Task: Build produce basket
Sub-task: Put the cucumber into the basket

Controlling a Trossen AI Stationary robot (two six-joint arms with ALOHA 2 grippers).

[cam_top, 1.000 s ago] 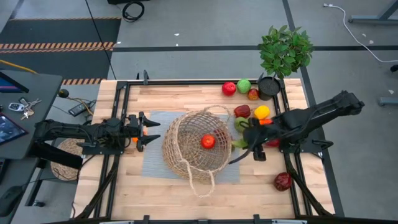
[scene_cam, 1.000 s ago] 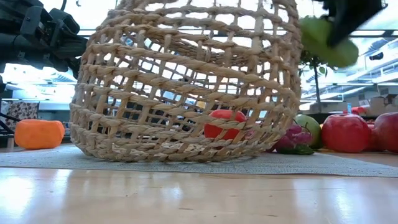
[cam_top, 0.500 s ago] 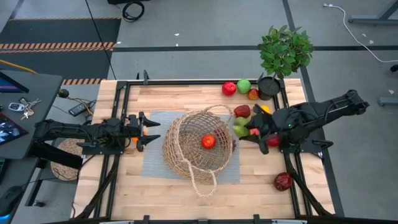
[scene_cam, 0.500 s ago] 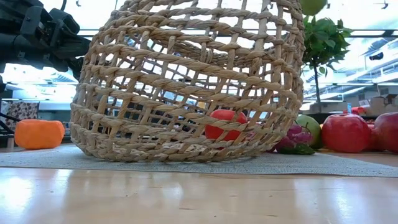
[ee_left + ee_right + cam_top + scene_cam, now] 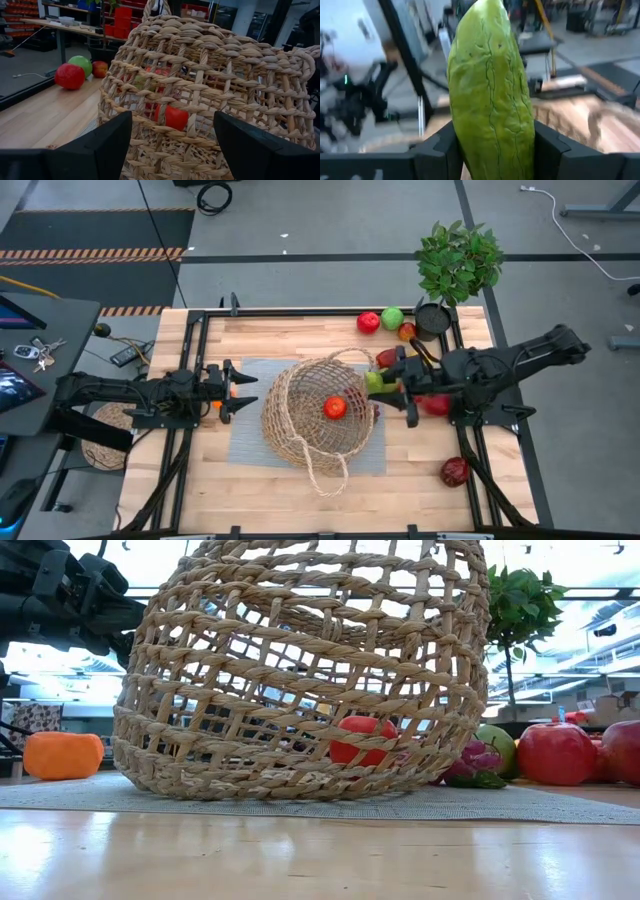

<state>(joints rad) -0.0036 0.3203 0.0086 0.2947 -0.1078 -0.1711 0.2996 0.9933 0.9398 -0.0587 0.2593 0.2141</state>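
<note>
The wicker basket (image 5: 322, 420) sits on a grey mat (image 5: 250, 442) at the table's middle, with a red piece of produce (image 5: 334, 407) inside it. My right gripper (image 5: 386, 385) hovers just right of the basket's rim, shut on a long green vegetable (image 5: 490, 90). My left gripper (image 5: 240, 390) waits open at the basket's left side, its fingers close to the weave (image 5: 200, 100). An orange piece (image 5: 62, 755) lies on the mat's left edge below it. More produce lies at the table's right. My right gripper pinches the green vegetable by its two long sides (image 5: 457, 145) between its two fingers (image 5: 437, 152). The fingers come level from the table's right. The vegetable (image 5: 374, 381) is lifted clear of the table, just outside the basket's right rim.
A red apple (image 5: 368, 322), a green apple (image 5: 392, 318) and a small orange piece (image 5: 406, 332) lie at the far right beside a black plant pot (image 5: 432, 320). A dark red piece (image 5: 389, 359) lies behind my right gripper; another (image 5: 455, 471) lies near the right front.
My right gripper has risen and tipped from pointing down to level, carrying the green vegetable up off the table and toward the basket's right rim. In the low view the vegetable has gone up out of the picture. Its hold stays shut.
</note>
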